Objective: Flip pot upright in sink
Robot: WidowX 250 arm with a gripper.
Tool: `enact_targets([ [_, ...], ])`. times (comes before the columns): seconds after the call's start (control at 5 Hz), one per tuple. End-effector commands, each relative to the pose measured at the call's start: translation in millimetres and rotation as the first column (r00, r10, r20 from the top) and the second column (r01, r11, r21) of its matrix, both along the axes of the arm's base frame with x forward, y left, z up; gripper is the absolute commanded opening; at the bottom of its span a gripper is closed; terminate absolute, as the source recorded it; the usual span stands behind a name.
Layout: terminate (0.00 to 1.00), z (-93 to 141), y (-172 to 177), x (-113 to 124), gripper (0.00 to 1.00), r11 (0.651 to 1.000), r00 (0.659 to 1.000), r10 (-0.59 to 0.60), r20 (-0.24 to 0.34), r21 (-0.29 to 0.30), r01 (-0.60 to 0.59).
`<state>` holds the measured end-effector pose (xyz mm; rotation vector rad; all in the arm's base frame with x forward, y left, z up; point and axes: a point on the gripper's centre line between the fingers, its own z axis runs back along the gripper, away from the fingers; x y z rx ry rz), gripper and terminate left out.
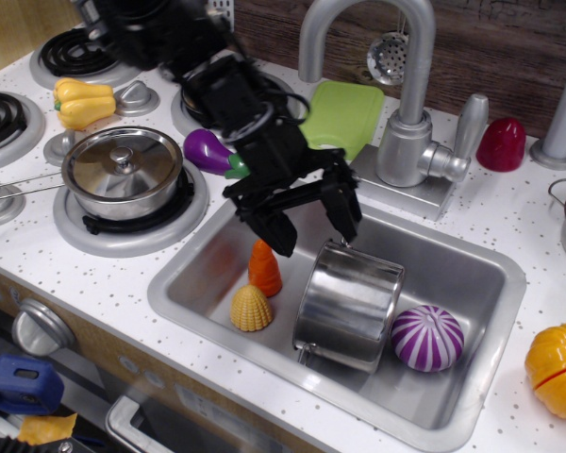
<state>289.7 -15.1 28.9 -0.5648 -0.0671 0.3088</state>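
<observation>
Shiny cylindrical stainless-steel pot [351,305] tipped on its side, lower centre of frame, inside silver-grey rectangular metal sink [453,415]. Black gripper [308,221] just above its upper edge, jaws spread, grasping nothing. Flip not yet done.

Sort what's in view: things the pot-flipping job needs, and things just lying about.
Needed: pot, sink, gripper.

Lying about: carrot, corn, purple onion, eggplant, lidded pot, green board, faucet.
</observation>
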Motion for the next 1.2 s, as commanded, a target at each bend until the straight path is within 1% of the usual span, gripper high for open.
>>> enact_targets([
  [0.0,0.00,1,2,2,1.00,0.993,0.998,0.022,0.054,-0.117,-0.015],
  [0.2,0.00,-3,-3,1,1.00,0.983,0.998,0.039,0.058,-0.183,-0.028],
  [0.4,0.00,-7,-12,-2,1.00,0.974,0.997,0.059,0.058,-0.224,-0.045],
  [0.6,0.00,-8,-20,-2,1.00,0.966,0.995,0.078,0.065,-0.254,-0.059],
  [0.8,0.00,-9,-26,-3,1.00,0.951,0.993,0.095,0.066,-0.300,-0.071],
  [1.0,0.00,-11,-37,-3,1.00,0.943,0.988,0.130,0.086,-0.320,-0.097],
])
